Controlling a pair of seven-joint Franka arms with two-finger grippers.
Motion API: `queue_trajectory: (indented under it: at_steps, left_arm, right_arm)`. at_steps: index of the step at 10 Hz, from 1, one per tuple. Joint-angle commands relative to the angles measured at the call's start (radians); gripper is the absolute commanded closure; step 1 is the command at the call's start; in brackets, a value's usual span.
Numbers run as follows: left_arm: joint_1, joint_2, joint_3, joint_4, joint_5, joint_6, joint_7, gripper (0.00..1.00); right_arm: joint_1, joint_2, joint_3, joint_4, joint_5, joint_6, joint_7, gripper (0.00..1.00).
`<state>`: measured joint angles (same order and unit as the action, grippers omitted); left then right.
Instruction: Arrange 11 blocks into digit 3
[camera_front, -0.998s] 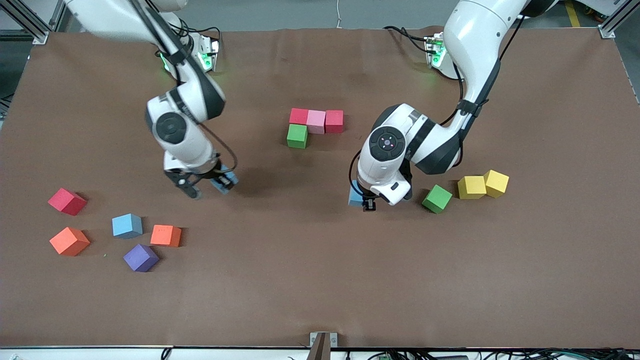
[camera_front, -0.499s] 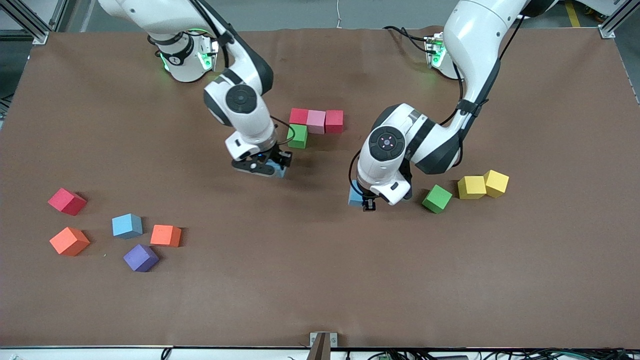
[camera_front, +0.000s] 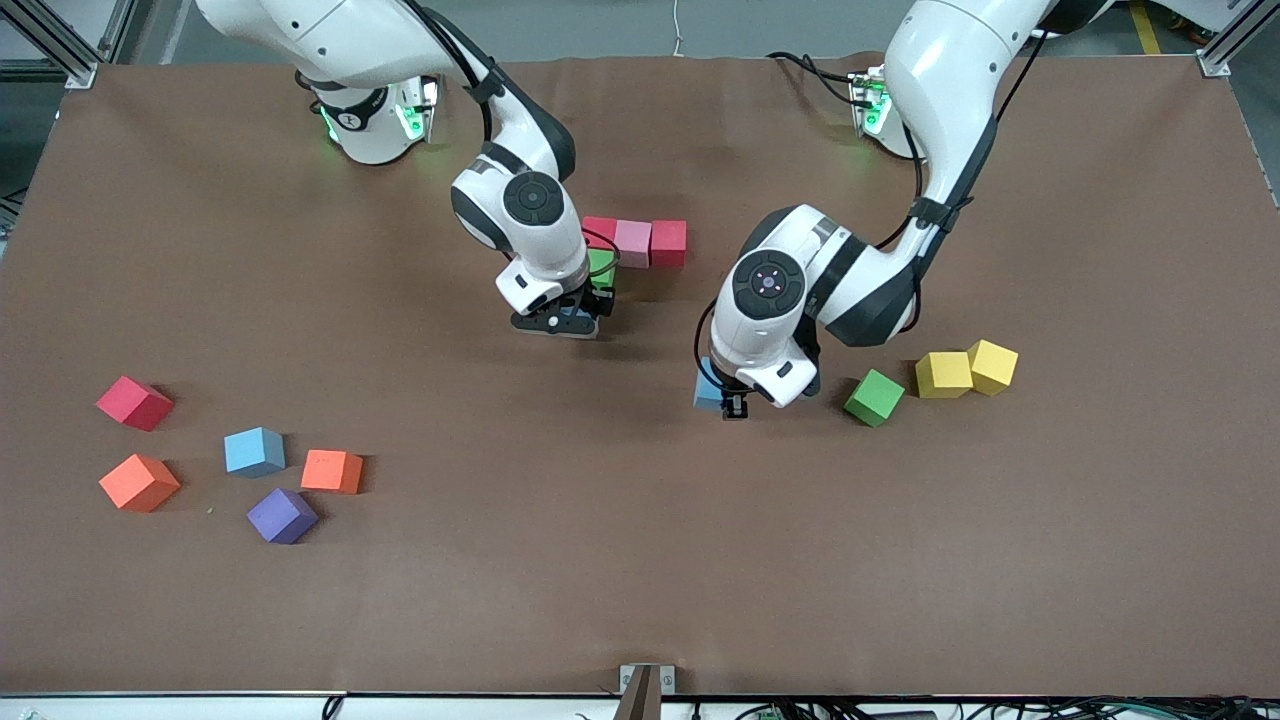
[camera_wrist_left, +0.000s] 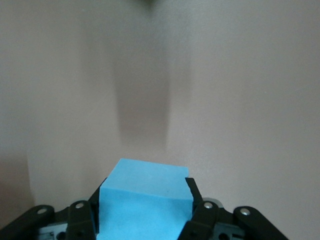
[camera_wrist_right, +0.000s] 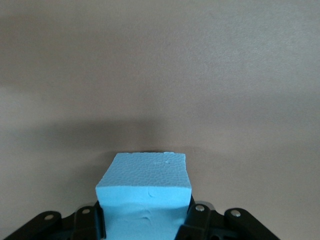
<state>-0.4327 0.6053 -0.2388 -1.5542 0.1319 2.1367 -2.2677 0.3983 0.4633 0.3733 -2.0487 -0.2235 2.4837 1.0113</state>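
A row of a red (camera_front: 598, 227), a pink (camera_front: 632, 243) and a red block (camera_front: 668, 243) lies mid-table, with a green block (camera_front: 604, 266) touching its nearer side. My right gripper (camera_front: 562, 325) is shut on a light blue block (camera_wrist_right: 145, 192), low over the table just beside that green block. My left gripper (camera_front: 728, 398) is shut on another light blue block (camera_front: 707, 393), which also shows in the left wrist view (camera_wrist_left: 145, 200), over bare table toward the left arm's end.
A green block (camera_front: 874, 397) and two touching yellow blocks (camera_front: 943, 375) (camera_front: 993, 366) lie beside the left gripper. Red (camera_front: 134, 403), orange (camera_front: 139, 482), light blue (camera_front: 254, 451), orange (camera_front: 332, 471) and purple (camera_front: 282, 516) blocks lie at the right arm's end.
My right arm has carried its light blue block from near the loose blocks at its end across to the green block under the row. My left gripper has barely moved.
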Motion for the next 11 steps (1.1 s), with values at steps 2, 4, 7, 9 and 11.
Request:
queue_trajectory:
  at_steps: [2, 4, 7, 9, 11]
  left_arm:
    - [-0.049, 0.004, 0.003, 0.002, 0.011, -0.015, -0.073, 1.00]
    - [-0.064, 0.019, 0.003, 0.000, 0.009, -0.015, -0.098, 1.00]
    - [-0.090, 0.036, 0.003, 0.000, 0.011, -0.015, -0.154, 1.00]
    - [-0.104, 0.036, 0.003, -0.001, 0.012, -0.015, -0.170, 1.00]
    - [-0.118, 0.044, 0.003, 0.000, 0.011, -0.014, -0.173, 1.00]
  right_arm:
    - [0.023, 0.035, -0.007, 0.015, -0.027, 0.024, 0.004, 1.00]
    - [0.031, 0.047, -0.007, 0.013, -0.027, 0.026, 0.004, 1.00]
    - [0.043, 0.060, -0.007, 0.013, -0.027, 0.026, 0.006, 0.98]
    - [0.045, 0.061, -0.007, 0.013, -0.027, 0.026, 0.004, 0.78]
    - [0.054, 0.066, -0.008, 0.015, -0.036, 0.024, 0.003, 0.00]
